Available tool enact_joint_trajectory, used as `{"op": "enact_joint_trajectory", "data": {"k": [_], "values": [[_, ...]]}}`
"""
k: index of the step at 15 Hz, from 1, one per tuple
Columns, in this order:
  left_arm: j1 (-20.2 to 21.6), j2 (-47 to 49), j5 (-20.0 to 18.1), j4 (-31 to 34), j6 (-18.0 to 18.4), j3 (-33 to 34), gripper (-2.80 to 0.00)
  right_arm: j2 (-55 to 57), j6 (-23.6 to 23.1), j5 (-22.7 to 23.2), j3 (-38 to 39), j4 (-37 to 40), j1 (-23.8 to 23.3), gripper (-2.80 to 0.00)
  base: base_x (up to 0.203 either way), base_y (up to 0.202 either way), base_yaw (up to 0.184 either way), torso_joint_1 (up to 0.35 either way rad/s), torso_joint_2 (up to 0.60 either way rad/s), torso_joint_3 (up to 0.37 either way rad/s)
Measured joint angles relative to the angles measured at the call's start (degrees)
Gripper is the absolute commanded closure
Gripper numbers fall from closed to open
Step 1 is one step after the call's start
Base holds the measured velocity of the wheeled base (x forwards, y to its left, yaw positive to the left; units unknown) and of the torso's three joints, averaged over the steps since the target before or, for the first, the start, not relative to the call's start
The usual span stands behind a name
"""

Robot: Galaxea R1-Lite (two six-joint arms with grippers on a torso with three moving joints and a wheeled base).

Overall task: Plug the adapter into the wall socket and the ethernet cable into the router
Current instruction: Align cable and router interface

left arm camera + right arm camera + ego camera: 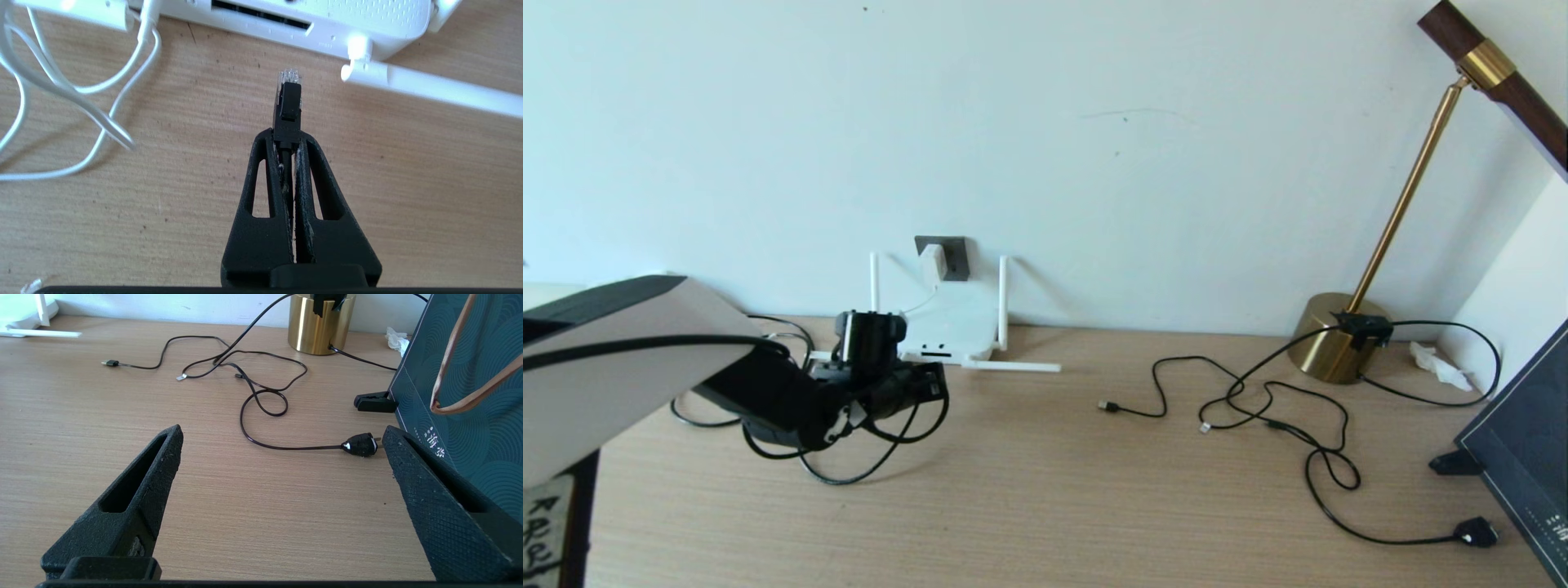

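Observation:
In the left wrist view my left gripper (286,136) is shut on the ethernet cable (287,102) just behind its black plug. The clear tip points at the router (339,20) and stops a short way from its dark port slot. In the head view the left gripper (935,380) hovers low, just in front of the router (954,325). The white adapter (935,263) sits in the dark grey wall socket (959,260) above the router. My right gripper (282,433) is open over bare table, far to the right.
One router antenna (441,90) lies flat beside the plug's path. Loose white cord (102,118) loops on the other side. Thin black cords (1258,400), a small black plug (361,444), a brass lamp base (1331,339) and a dark box (1527,441) fill the right side.

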Motion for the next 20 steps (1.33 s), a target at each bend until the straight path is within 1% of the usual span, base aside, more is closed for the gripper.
{"op": "enact_joint_trajectory", "data": {"k": [3,10,20], "values": [[0.13,1.43,-0.02,-0.17,0.0,-1.25,0.0,0.0,0.0,0.0,0.0,0.0,0.0,-2.8,0.0,0.0,0.0,0.0,0.0,0.0],[0.43,5.37,-0.29,-0.06,-0.01,-6.59,0.0,0.0,0.0,0.0,0.0,0.0,0.0,-2.8,0.0,0.0,0.0,0.0,0.0,0.0],[0.41,6.92,-0.33,0.12,-0.04,-8.16,0.0,0.0,0.0,0.02,0.0,0.0,0.0,-2.8,0.0,0.0,0.0,0.0,0.0,0.0]]}}
